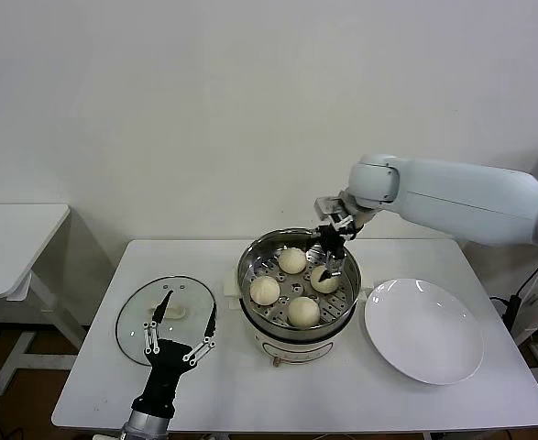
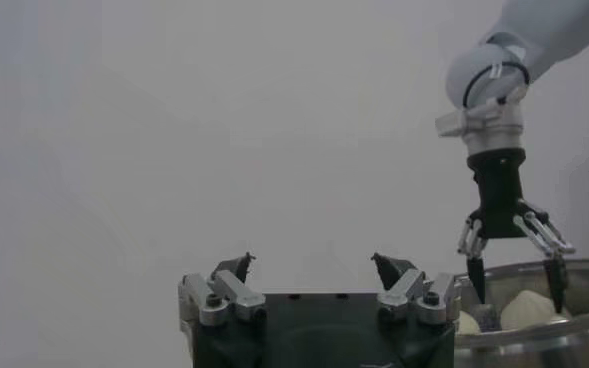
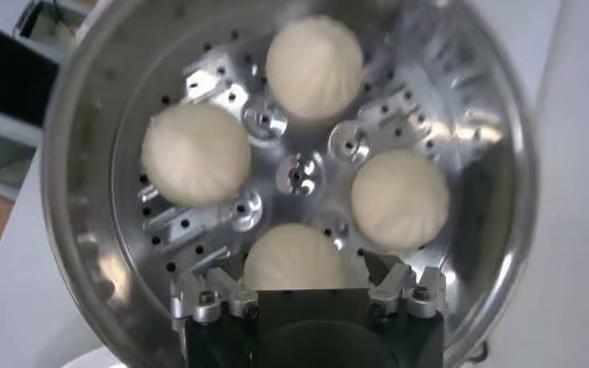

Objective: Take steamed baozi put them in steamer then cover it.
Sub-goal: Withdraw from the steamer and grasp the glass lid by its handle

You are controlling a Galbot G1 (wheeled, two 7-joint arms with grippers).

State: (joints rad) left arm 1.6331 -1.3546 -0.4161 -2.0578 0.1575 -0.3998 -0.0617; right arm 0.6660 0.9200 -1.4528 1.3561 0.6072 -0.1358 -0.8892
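Several cream-white baozi lie on the perforated tray of the shiny steamer [image 1: 244, 266], among them one at the back [image 1: 292, 260] and one at the front [image 1: 303, 312]. My right gripper [image 1: 328, 266] hangs open inside the steamer's right side, its fingers standing apart on either side of one baozi [image 3: 294, 262]. The wrist view also shows that gripper [image 3: 304, 275] with other baozi [image 3: 194, 152] beyond it. The glass cover [image 1: 136, 325] lies flat on the table to the left. My left gripper [image 1: 189, 307] hovers open over the cover's near right part, holding nothing.
An empty white plate [image 1: 424, 330] sits right of the steamer on the white table [image 1: 250, 394]. A second white table [image 1: 12, 229] stands at the far left. The left wrist view shows the right gripper [image 2: 514, 270] over the steamer rim [image 2: 534, 335].
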